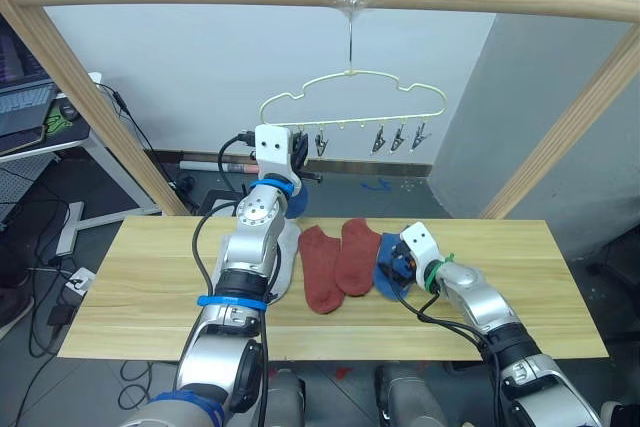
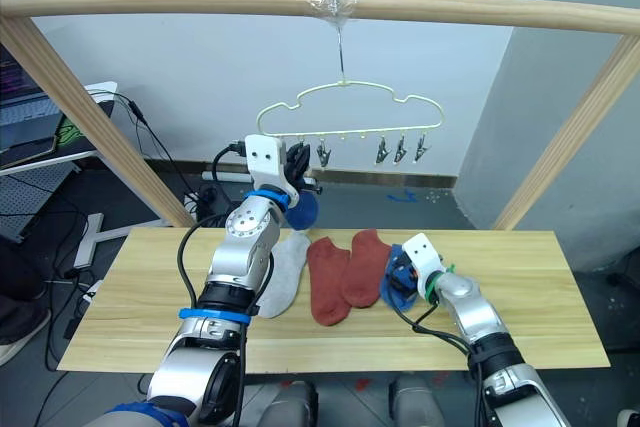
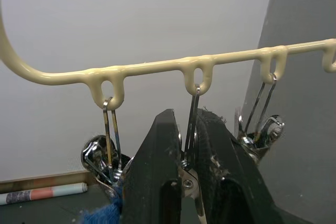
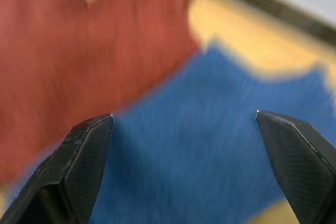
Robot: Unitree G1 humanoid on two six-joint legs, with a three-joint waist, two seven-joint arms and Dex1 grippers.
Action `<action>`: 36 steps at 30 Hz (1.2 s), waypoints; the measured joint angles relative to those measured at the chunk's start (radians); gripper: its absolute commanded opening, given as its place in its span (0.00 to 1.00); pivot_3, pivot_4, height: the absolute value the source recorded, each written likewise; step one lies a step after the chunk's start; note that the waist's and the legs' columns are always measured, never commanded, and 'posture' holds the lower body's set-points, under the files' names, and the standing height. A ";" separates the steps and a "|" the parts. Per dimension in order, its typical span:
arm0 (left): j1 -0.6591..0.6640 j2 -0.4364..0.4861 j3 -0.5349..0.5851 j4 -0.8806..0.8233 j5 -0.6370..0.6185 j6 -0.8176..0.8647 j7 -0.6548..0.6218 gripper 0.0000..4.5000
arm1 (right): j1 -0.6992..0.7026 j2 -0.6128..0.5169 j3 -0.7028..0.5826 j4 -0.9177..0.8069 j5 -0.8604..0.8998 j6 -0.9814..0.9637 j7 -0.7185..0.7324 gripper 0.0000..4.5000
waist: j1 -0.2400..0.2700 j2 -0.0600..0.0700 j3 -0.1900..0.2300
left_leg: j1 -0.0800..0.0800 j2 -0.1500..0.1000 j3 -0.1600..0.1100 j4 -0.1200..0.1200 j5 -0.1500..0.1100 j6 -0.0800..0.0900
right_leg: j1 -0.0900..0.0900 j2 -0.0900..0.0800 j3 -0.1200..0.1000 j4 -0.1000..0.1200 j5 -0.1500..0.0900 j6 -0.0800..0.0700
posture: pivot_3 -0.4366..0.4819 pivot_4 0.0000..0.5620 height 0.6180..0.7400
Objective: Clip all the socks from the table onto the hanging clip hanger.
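Overhead, the left gripper (image 3: 184,145) pinches a clip (image 3: 190,174); the right gripper (image 4: 184,116) (spread) hovers above the pale table (image 1: 150,277).

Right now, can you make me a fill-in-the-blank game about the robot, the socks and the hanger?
1. The left gripper is shut on a small metal ____ of the pale cream wire clip hanger.
2. The right gripper is open just above a soft knit sock whose colour is ____.
3. The number of rust red knit socks lying on the pale wooden plank table is ____.

Missing words: clip; blue; two
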 measured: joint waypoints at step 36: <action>-0.033 0.000 0.433 -0.222 -0.819 1.011 -0.010 0.03 | 0.080 -0.308 0.101 -0.393 -0.390 -0.904 0.057 0.00 | -0.013 0.000 -0.001 | 0.005 0.000 0.000 0.003 0.000 0.000 | 0.005 0.000 0.001 0.000 0.001 0.002 | 0.53 0.29 1.00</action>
